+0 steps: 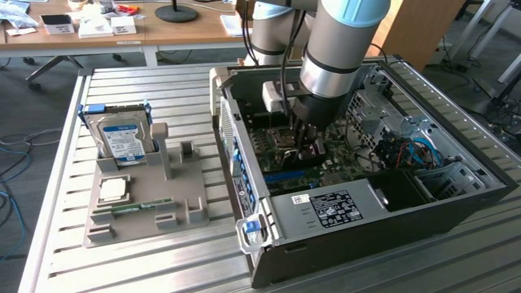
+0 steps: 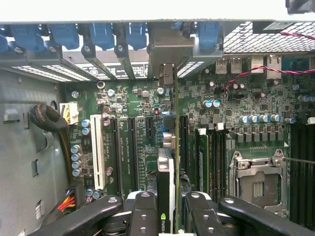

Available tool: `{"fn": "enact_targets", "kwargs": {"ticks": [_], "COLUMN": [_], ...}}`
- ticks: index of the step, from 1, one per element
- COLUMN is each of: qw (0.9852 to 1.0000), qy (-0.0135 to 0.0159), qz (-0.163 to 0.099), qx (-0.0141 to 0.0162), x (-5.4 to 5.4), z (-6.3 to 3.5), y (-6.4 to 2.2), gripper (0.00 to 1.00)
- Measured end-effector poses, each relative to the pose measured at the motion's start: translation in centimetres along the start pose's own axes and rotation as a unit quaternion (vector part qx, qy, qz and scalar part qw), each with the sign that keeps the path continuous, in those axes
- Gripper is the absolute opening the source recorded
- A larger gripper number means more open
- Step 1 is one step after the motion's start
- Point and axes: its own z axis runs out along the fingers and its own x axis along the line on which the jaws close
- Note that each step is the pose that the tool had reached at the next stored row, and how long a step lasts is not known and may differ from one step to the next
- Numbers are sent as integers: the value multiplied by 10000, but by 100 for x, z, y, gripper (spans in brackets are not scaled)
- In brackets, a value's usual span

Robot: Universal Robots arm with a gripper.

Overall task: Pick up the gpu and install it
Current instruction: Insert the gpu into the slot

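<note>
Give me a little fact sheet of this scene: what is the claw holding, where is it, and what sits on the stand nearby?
Claw: closed on the green graphics card with black cooler, held edge-on
Location: inside the open black computer case, over the green motherboard
Card seated: cannot tell
Grey plastic stand: on the exterior view's left, holds a silver hard drive with blue label and a narrow green memory stick

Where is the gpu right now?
Wrist view: the gpu sits edge-on in the gripper, over the expansion slots of the motherboard, inside the open computer case.
</note>
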Motion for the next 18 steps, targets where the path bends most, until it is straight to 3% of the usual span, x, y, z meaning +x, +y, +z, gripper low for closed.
{"fn": "enact_targets", "kwargs": {"ticks": [2,15,18], "qw": [10000,10000,10000], "qy": [14,15,16], "qz": [1,0,3], "qx": [-9,-9,-26], "x": [0,-6,-7], "z": [0,0,1], "y": [-2,-2,-5], "gripper": [27,27,27]}}
